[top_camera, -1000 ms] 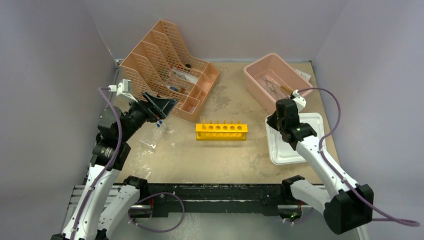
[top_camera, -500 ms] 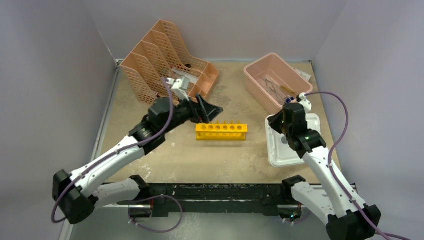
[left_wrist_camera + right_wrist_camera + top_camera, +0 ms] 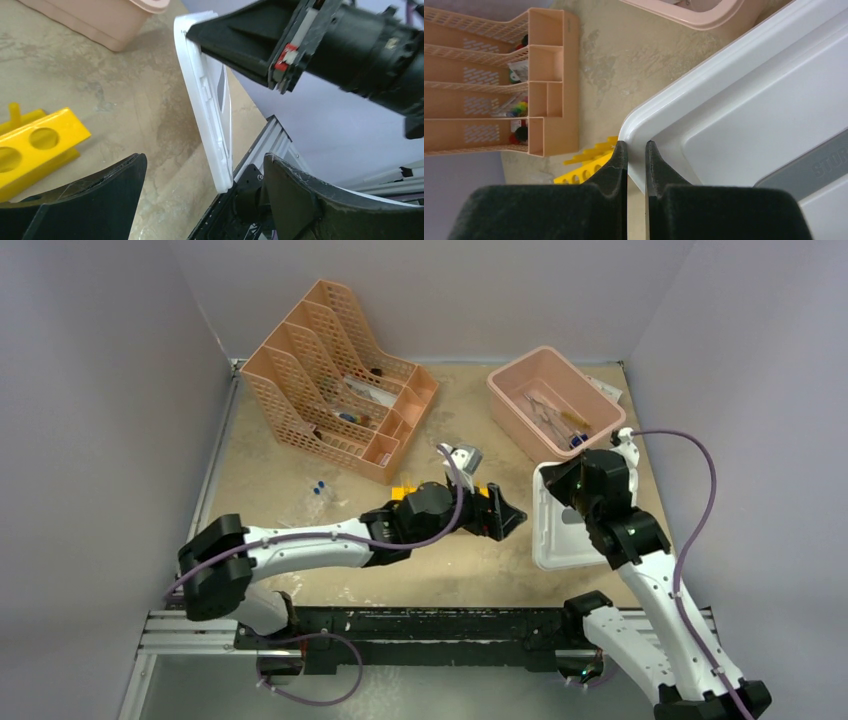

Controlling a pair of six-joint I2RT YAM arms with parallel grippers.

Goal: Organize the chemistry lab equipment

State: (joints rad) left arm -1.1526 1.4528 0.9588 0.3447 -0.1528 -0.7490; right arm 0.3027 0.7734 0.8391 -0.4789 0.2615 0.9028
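The left pincer (image 3: 510, 515) gapes wide and holds nothing. It hangs just past the right end of the yellow rack (image 3: 40, 145), with its fingers facing the white lid (image 3: 207, 110). The right pincer (image 3: 636, 150) is nipped tight on the lid's corner rim and holds the lid tilted up on its edge. The rack stands mid-worktop (image 3: 300, 460), partly hidden under the left arm. Blue-capped tubes (image 3: 320, 486) lie to the left, near the organizer (image 3: 330, 370). The pink tub (image 3: 555, 400) sits open at the far right.
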